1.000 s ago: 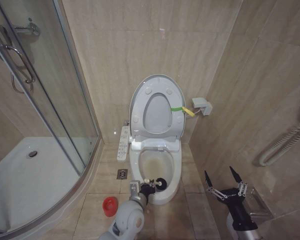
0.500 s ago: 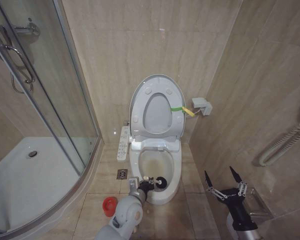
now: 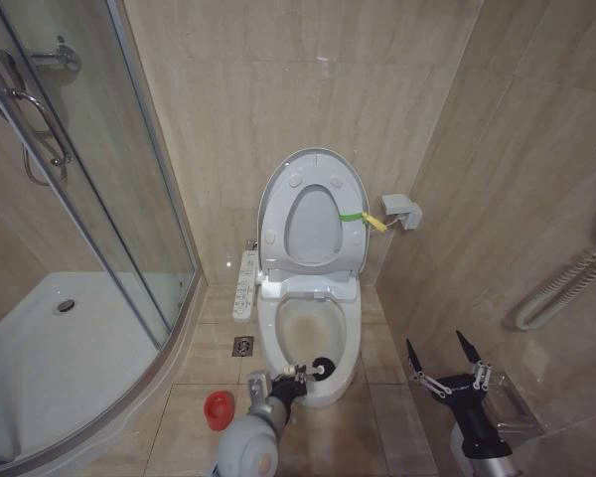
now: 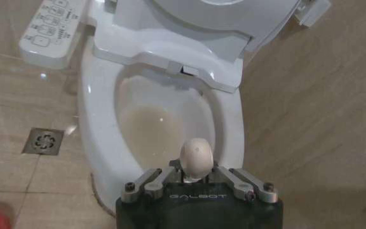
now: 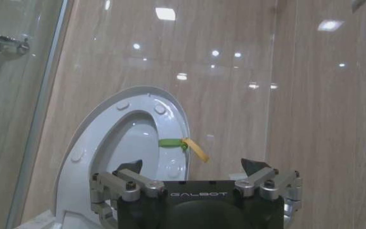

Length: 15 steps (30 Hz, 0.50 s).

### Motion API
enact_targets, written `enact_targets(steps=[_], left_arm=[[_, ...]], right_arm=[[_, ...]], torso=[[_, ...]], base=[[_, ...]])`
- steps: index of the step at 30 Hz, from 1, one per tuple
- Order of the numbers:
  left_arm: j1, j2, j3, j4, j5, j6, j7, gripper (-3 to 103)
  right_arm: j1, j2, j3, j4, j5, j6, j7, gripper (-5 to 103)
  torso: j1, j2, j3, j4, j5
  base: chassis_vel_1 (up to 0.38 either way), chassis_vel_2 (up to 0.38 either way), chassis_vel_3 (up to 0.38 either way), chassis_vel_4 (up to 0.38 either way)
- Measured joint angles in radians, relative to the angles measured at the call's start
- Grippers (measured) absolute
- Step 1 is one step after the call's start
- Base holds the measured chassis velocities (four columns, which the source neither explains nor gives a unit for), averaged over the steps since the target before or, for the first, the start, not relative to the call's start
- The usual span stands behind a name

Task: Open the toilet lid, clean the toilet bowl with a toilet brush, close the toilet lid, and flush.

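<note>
The toilet lid stands raised against the back wall, with the seat ring folded up against it. Below it the toilet bowl lies uncovered, and yellowish-brown staining shows inside. My left gripper sits at the bowl's near rim, shut on the toilet brush. The brush's dark head rests just inside the front of the bowl. In the left wrist view, the handle's pale rounded end sticks up between the fingers of the left gripper. My right gripper hangs open to the right of the toilet, holding nothing.
The red brush holder stands on the floor left of the bowl, near a floor drain. A white control panel juts out at the toilet's left. The glass shower enclosure and tray are at left. A tiled wall with a coiled cord is at right.
My left gripper has drawn back a little toward me with the brush. The dark head has slid to the bowl's front edge. The right arm has not moved.
</note>
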Motion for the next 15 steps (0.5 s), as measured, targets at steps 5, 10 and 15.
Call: enact_targets(steps=[5,10,15], left_arm=[[-0.020,0.013,-0.008,0.027,-0.007,-0.004,0.009,18],[-0.079,0.017,-0.005,0.099,-0.045,-0.015,0.019,18],[-0.175,0.015,0.005,0.219,-0.093,-0.035,0.035,18]], right_arm=[[0.000,0.000,0.000,0.000,0.000,0.000,0.000,100],[0.000,0.000,0.000,0.000,0.000,0.000,0.000,100],[0.000,0.000,0.000,0.000,0.000,0.000,0.000,100]], torso=[[0.000,0.000,0.000,-0.0002,0.0000],[0.000,0.000,0.000,-0.0002,0.0000],[0.000,0.000,0.000,-0.0002,-0.0001]], base=[[0.000,0.000,0.000,0.000],[0.000,0.000,0.000,0.000],[0.000,0.000,0.000,0.000]])
